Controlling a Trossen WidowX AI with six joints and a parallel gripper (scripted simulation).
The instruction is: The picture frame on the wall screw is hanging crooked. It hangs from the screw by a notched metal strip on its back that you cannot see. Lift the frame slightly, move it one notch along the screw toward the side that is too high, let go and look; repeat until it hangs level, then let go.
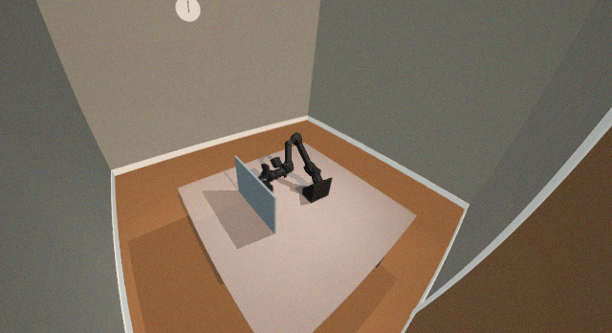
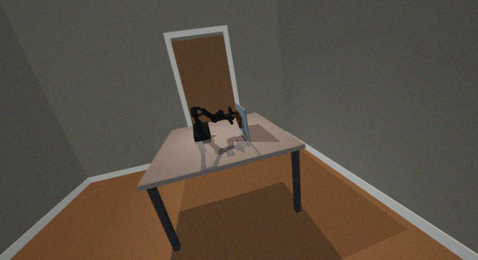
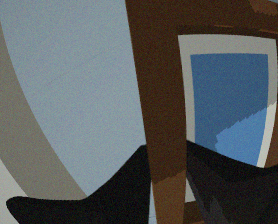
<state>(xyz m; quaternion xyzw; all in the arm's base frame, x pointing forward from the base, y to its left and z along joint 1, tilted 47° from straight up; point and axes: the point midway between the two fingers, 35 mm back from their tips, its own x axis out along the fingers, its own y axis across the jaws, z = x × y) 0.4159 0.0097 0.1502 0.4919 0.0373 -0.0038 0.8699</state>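
The brown picture frame (image 2: 239, 120) (image 3: 157, 75) is in front of the light blue wall panel (image 1: 256, 195) (image 2: 244, 119) (image 3: 70, 90). In the wrist view its near side bar runs almost upright, leaning slightly, and its top bar looks nearly level; the camera's own tilt leaves the true angle unclear. Inside are a pale mat border and a blue picture (image 3: 230, 85). My gripper (image 3: 163, 148) (image 2: 236, 117) is shut on that side bar, one black finger on each side. The screw and the notched strip are hidden. In the top view the panel hides the frame.
The panel stands upright on the pale table (image 1: 335, 256) (image 2: 175, 155), close in front of the gripper. The arm's black base (image 1: 317, 189) (image 2: 202, 131) stands on the table on the frame's side of the panel. A round clock (image 1: 187, 9) is on the room wall.
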